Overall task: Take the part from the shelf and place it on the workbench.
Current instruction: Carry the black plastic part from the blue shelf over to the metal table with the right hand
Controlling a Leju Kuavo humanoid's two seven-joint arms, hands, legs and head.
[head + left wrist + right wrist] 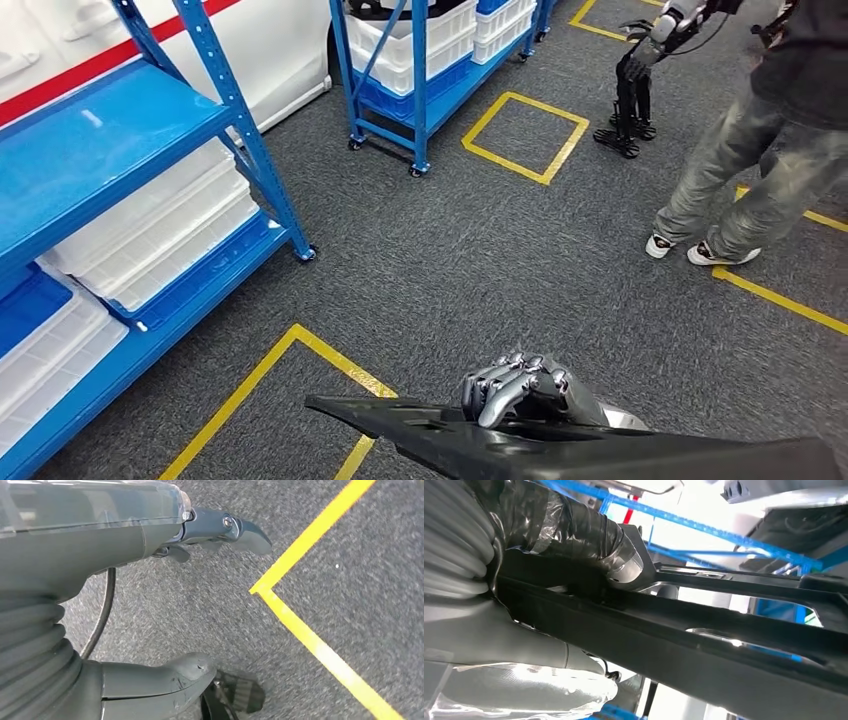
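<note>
Black part (600, 450) gripped by right hand (525, 388) above grey carpet (470, 250).

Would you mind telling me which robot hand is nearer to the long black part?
Right. The right robot hand grips the black part, fingers curled over its edge. The left robot hand hangs over the grey carpet near a yellow line, holding nothing.

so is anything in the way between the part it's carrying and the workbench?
Can't tell: no workbench is in view. The right hand grips the black part over carpet. Ahead are blue shelves on the left and a person on the right, with bare floor between.
</note>
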